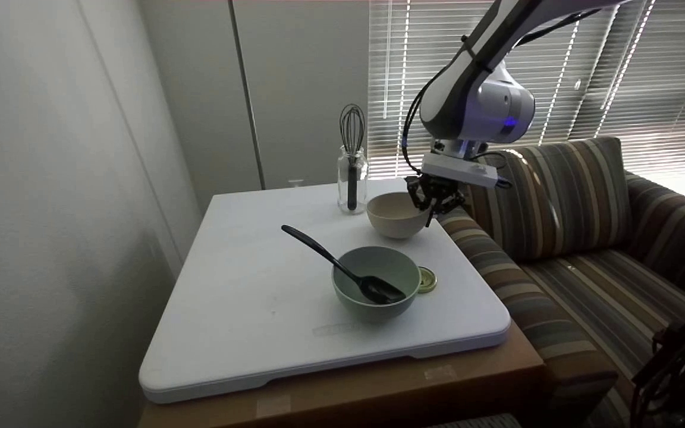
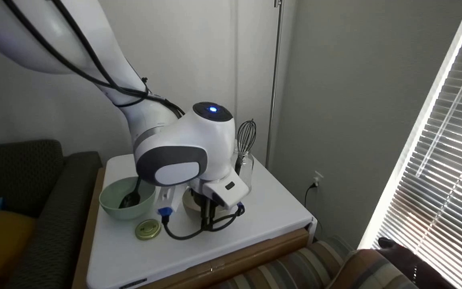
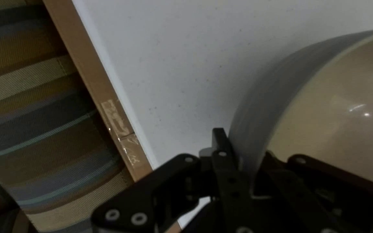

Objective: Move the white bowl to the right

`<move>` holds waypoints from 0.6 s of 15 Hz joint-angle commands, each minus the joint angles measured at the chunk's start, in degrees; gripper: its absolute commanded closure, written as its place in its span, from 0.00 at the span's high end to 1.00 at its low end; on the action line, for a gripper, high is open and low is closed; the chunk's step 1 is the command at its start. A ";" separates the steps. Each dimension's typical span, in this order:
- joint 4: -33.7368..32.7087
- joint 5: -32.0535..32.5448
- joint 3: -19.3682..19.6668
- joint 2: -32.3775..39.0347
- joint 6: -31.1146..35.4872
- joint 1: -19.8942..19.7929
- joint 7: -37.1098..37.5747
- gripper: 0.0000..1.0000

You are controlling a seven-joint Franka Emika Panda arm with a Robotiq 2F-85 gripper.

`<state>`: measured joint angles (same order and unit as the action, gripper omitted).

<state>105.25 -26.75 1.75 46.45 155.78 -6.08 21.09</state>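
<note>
The white bowl [image 1: 391,219], cream-coloured and tan inside, is on the back right part of the white table [image 1: 241,285], near its edge. In an exterior view the arm and gripper cover most of it, and only part of the bowl [image 2: 189,202] shows. In the wrist view the bowl [image 3: 342,116] fills the right side. My gripper [image 3: 244,145] straddles its rim, one finger against the outer wall and one inside. The fingers look closed on the wall. The gripper [image 1: 427,214] points down at the bowl's right side in an exterior view. The bowl appears to rest on the table.
A larger grey-green bowl [image 1: 372,312] with a black spoon [image 1: 381,289] stands nearer the table's front. A small gold-green lid [image 1: 427,279] lies beside it. A glass jar [image 1: 343,190] with a whisk [image 1: 352,128] stands close behind the white bowl. A striped sofa [image 1: 497,279] borders the table.
</note>
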 commanded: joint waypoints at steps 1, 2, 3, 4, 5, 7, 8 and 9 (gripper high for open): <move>1.41 -3.51 -2.81 1.24 0.69 -3.22 -0.40 0.02; 1.59 -4.36 -3.21 1.27 0.66 -3.66 -0.61 0.02; 1.67 -4.99 -3.60 1.32 0.71 -4.09 -0.72 0.02; 1.83 -5.32 -3.87 1.27 0.69 -4.35 -0.96 0.33; 2.07 -5.41 -3.72 1.23 0.88 -4.19 -0.84 0.35; 2.86 -4.68 -3.15 1.71 1.14 -3.57 -0.49 0.48; 3.19 -4.49 -3.00 1.44 1.21 -3.28 -0.35 0.55; 3.69 -4.33 -2.89 1.22 1.19 -3.04 -0.23 0.63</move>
<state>107.12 -30.95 -0.97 47.50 155.94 -9.16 21.18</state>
